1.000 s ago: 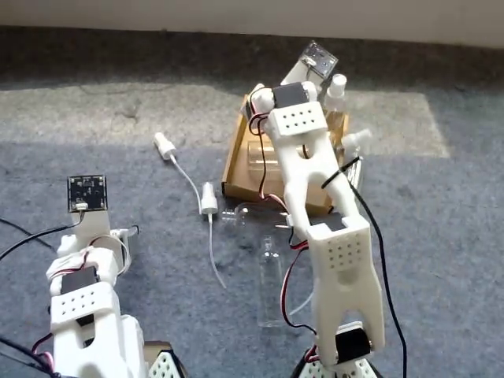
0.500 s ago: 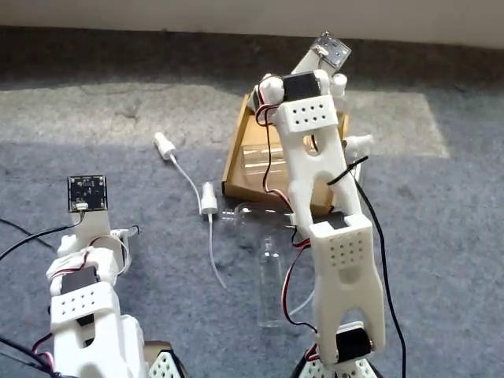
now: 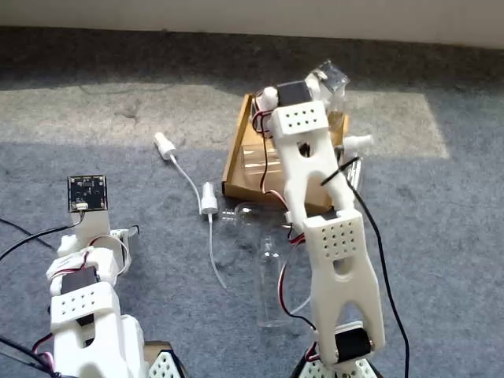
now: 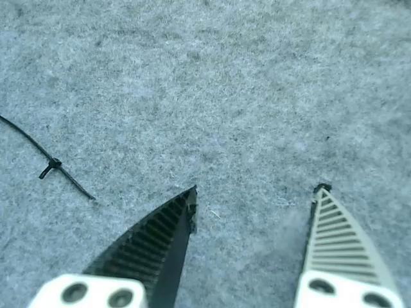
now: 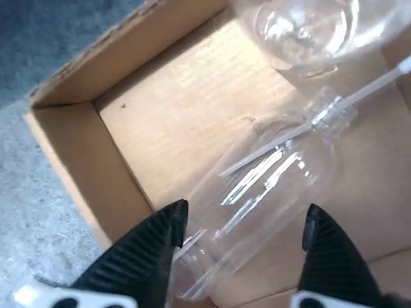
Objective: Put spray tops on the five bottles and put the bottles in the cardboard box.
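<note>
Here, the right pincer (image 5: 245, 212) is hanging wide open over the cardboard box (image 5: 70, 147), gripping nothing.

In the high view the box is sitting at upper centre of the frame, and the right arm (image 3: 315, 173) is stretching across it, covering much of its right side. Inside, a clear bottle (image 5: 270, 186) with a thin tube through its neck is lying just under the spread fingers, and a second bottle (image 5: 308, 25) is lying beyond it. On the grey worktop (image 3: 118, 205), one spray top (image 3: 164, 145) is lying well left of the box and another spray top (image 3: 208, 198) near its lower-left corner. Two uncapped bottles (image 3: 270, 283) are lying below the box's near edge. At lower left the left pincer (image 4: 255, 189) is gaping wide over bare worktop, beside a thin black cable (image 4: 51, 163).
</note>
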Available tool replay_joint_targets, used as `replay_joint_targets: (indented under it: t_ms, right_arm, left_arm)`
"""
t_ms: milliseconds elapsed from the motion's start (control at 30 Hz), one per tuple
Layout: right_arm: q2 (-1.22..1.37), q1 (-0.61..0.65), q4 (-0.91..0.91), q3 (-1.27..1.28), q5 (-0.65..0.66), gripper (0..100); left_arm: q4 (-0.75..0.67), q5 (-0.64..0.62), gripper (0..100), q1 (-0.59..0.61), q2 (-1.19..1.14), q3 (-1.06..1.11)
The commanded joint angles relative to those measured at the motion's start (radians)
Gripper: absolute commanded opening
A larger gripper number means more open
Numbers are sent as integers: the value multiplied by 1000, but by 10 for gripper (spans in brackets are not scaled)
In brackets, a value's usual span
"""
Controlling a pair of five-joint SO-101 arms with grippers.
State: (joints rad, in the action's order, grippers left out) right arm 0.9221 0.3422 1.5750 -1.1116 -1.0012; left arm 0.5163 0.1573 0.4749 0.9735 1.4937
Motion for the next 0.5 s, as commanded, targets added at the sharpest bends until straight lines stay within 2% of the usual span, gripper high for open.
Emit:
replay_joint_targets:
  t_ms: [0, 467]
  right_arm:
    - [4, -1, 7, -50, -11, 253]
    - [24, -47, -21, -41, -11, 252]
  left_arm:
    - [-17, 5, 258, -21, 13, -5]
    - [-17, 5, 258, -21, 13, -5]
